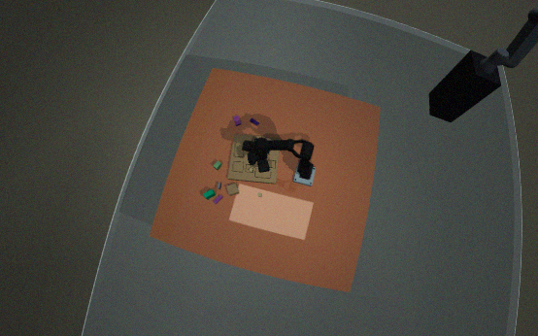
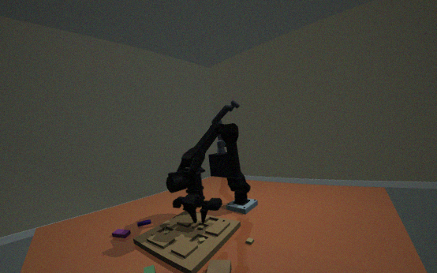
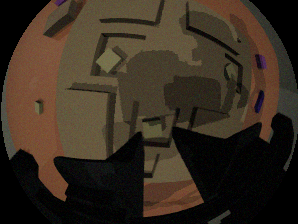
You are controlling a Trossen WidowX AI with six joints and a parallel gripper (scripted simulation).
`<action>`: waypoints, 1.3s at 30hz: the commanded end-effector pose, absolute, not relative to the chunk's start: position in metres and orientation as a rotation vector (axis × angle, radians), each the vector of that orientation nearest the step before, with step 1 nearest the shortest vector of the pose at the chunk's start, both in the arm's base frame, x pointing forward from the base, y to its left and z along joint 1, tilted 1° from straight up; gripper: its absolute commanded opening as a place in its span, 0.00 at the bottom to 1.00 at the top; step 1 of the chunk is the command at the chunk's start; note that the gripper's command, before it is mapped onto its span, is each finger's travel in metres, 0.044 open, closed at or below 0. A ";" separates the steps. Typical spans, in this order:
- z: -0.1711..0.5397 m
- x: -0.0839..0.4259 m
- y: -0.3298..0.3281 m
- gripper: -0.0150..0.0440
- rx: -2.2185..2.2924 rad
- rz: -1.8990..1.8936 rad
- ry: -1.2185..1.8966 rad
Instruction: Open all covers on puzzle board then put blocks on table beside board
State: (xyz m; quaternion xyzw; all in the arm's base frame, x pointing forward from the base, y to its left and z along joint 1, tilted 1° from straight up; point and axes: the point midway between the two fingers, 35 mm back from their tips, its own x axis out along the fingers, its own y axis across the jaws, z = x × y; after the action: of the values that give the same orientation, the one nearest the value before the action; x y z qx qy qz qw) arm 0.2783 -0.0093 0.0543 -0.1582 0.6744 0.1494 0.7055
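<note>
The tan puzzle board [image 1: 232, 178] [image 2: 207, 247] [image 3: 77, 62] bears several raised covers. One cover [image 2: 218, 227] [image 3: 87, 120] stands beside the near well, with the well uncovered. A small pale block [image 3: 152, 129] lies in that well, close under the fingertips. A tilted block [image 2: 201, 239] [image 3: 108, 61] lies in another open well. A third block [image 2: 166, 229] [image 3: 230, 70] lies in a shadowed well. One pale block [image 1: 259, 194] [image 2: 249, 241] [image 3: 39, 107] rests on the table clear of the board. My gripper [image 2: 199, 222] [image 3: 157, 133] points down, partly open, with nothing held. In the top view the arm hides it.
Two purple pieces [image 1: 237, 120] [image 2: 121, 233] [image 3: 260, 62] lie beyond one board edge. A green piece [image 1: 218, 165], a teal piece [image 1: 209, 194], a grey piece [image 1: 218, 184] and a larger tan block [image 1: 232, 188] [image 2: 219, 266] [image 3: 61, 19] lie near the board. Arm shadow darkens the board.
</note>
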 end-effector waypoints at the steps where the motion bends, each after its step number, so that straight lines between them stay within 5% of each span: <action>1: 0.048 0.276 -0.009 0.50 -0.352 0.341 1.505; 39: 0.031 0.276 -0.008 0.50 -0.352 0.341 1.505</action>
State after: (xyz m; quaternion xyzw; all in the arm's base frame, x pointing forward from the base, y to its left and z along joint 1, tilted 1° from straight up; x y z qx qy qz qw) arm 0.2780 -0.0090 0.0338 -0.1583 0.6752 0.1500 0.7047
